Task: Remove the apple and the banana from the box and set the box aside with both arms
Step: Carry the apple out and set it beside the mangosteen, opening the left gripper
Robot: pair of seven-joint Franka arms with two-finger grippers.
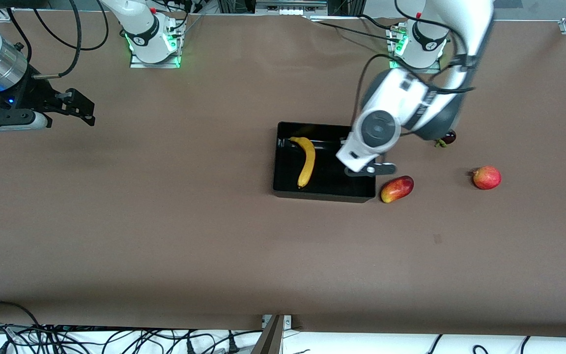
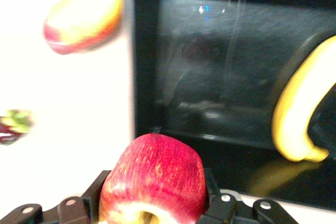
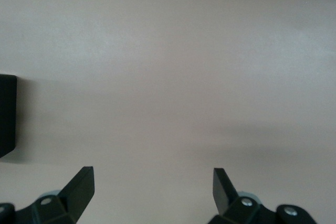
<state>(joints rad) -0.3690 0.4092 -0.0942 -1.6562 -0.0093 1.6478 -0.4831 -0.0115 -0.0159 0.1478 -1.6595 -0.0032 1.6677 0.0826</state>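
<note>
My left gripper (image 2: 152, 195) is shut on a small red apple (image 2: 153, 179) with a yellowish patch and holds it over the black box's (image 1: 283, 189) end toward the left arm's end of the table. In the front view that gripper (image 1: 361, 169) and its apple are hidden under the wrist. The yellow banana (image 1: 306, 162) lies in the box, and it also shows in the left wrist view (image 2: 295, 124) past the box wall (image 2: 135, 77). My right gripper (image 1: 84, 105) is open and empty over bare table at the right arm's end (image 3: 153, 182).
A red-yellow mango (image 1: 397, 189) lies just outside the box, seen in the left wrist view too (image 2: 81, 20). A dark mangosteen (image 1: 447, 138) is partly hidden by the left arm. Another round red fruit (image 1: 487, 177) lies toward the left arm's end.
</note>
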